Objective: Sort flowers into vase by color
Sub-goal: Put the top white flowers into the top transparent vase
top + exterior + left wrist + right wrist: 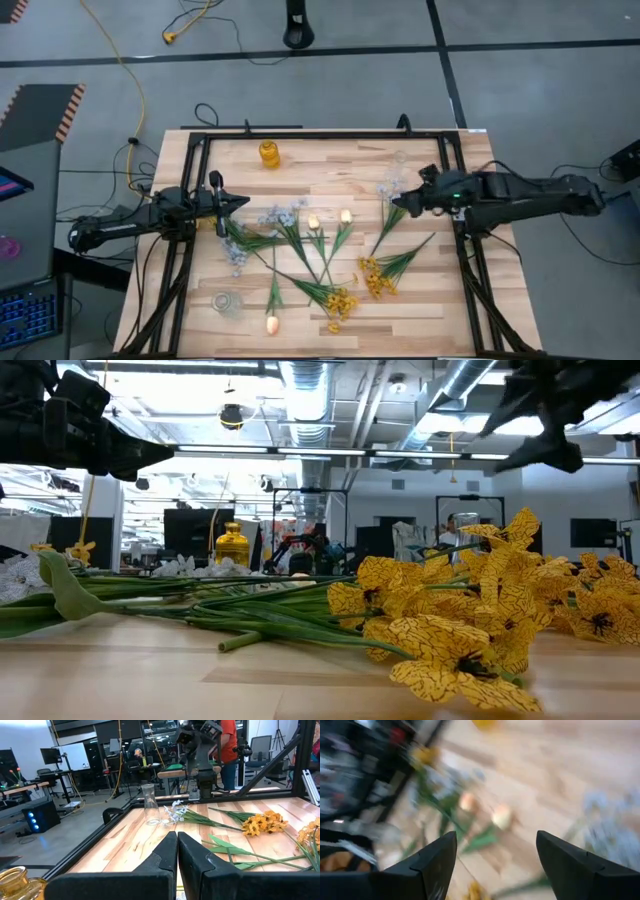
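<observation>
Green-stemmed flowers lie loose on the wooden table: yellow clusters (375, 280) (470, 610), blue-white sprays (283, 213) (390, 186) and peach buds (346, 215) (502, 816), all resting flat on stems and blossoms. My left gripper (236, 204) (177, 845) is shut and hovers at the table's left side by a blue-white spray, touching nothing. My right gripper (400, 203) (495, 851) is open, above the table beside the right-hand blue-white spray. Its wrist view is blurred.
An amber vase (270, 153) (232, 545) stands near the far edge, a clear vase (400, 158) (148, 805) at the far right, and another clear vase (227, 303) near the front left. A black frame (455, 180) rims the table. People stand in the room beyond.
</observation>
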Controlling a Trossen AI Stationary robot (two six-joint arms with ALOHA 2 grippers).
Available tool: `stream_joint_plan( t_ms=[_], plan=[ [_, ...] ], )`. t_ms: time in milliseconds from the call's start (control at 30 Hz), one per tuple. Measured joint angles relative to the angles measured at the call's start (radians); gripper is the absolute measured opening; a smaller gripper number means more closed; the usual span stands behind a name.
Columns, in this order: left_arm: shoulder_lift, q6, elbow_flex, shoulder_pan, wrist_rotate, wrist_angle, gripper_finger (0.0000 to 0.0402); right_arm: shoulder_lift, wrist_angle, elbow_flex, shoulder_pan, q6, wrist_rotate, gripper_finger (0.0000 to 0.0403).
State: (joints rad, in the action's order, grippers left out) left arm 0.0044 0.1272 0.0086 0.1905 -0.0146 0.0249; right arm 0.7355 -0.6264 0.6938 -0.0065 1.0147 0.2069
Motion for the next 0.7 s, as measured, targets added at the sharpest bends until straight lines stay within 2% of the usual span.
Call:
stream_joint_plan(
  t_ms=[300, 700],
  plan=[
    [0.0, 0.0, 0.0, 0.0, 0.0, 0.0, 0.0, 0.371, -0.287, 0.208, 0.068, 0.314, -0.079, 0.0302],
    [0.0, 0.0, 0.0, 0.0, 0.0, 0.0, 0.0, 0.714, -0.299, 0.244, 0.147, 0.662, -0.083, 0.0302]
  ],
)
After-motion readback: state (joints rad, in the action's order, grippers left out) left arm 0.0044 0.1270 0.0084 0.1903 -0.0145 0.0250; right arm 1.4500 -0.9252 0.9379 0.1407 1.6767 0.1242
